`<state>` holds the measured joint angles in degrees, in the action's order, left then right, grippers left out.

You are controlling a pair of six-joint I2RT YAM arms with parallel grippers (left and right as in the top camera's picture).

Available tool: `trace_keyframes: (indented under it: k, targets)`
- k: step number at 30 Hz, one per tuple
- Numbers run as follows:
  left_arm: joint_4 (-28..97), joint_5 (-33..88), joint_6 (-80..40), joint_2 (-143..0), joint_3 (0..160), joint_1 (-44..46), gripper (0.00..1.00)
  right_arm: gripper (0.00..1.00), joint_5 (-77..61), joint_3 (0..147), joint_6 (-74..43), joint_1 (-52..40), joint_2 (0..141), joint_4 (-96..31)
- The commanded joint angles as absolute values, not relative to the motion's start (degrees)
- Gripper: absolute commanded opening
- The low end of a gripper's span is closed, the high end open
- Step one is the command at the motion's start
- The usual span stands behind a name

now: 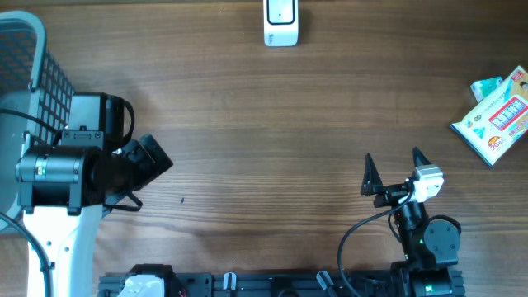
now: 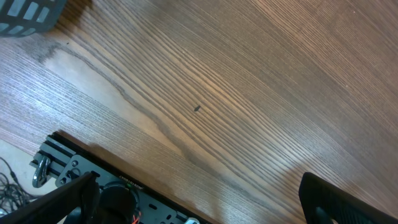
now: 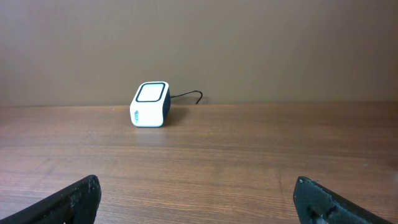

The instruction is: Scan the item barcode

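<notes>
Overhead: we are seeing the packet (image 1: pixel 497 117) lying flat at the right edge of the table (image 1: pixel 247 140), white with blue and red print, well apart from both arms. A green corner is showing at its far side; we cannot tell whether that belongs to the same packet or to a second one. The print is coming through too small for us to make out a barcode. The scanner (image 1: pixel 280 23) is sitting at the far edge near the middle, well apart from the packet. The basket (image 1: pixel 37 74) is standing at the left edge, just beside the left arm.

The right gripper (image 1: pixel 393 157) is hovering near the front edge, right of centre, pointing toward the far edge. Its jaws are standing wide apart and are holding nothing.

Right wrist: we are looking across the wood at the scanner, left of centre, its dark-framed window facing up and toward us. A cable (image 3: pixel 186 96) is trailing off behind it to the right. The fingers (image 3: pixel 74 199) are showing in the bottom corners, with bare wood between them.

Left wrist: the left gripper (image 2: pixel 198 193) is pointing down at bare wood, jaws fully spread, gripping nothing. A dark speck (image 2: pixel 196 108) is sitting on the grain, and the black rail (image 2: pixel 81 162) is running along the bottom left.
</notes>
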<state>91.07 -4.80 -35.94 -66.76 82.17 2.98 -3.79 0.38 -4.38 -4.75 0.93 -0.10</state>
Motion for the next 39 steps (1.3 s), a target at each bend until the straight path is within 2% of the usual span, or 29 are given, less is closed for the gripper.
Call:
trace_keyframes:
  k: [1, 22, 25, 31, 39]
  targets:
    - [90.9, -5.0, -36.7, -66.8, 82.2, 2.7, 1.00, 1.00, -3.4, 0.3, -3.4, -5.0, 0.2, 0.1]
    - [91.1, -5.3, -36.4, -66.8, 82.2, 2.7, 1.00, 1.00, -3.4, 0.3, -3.4, -5.0, 0.2, 0.1]
    - [86.6, -3.4, -36.2, -65.9, 81.6, 2.8, 1.00, 1.00, -3.4, 0.3, -3.4, -5.0, 0.2, 0.1]
    - [71.2, 2.1, -23.7, -53.1, 70.1, 3.6, 1.00, 1.00, -3.4, 0.3, -3.4, -5.0, 0.2, 0.1]
    - [46.4, 3.9, -18.1, -19.2, 40.2, 3.6, 1.00, 1.00, -3.4, 0.3, -3.4, -5.0, 0.2, 0.1]
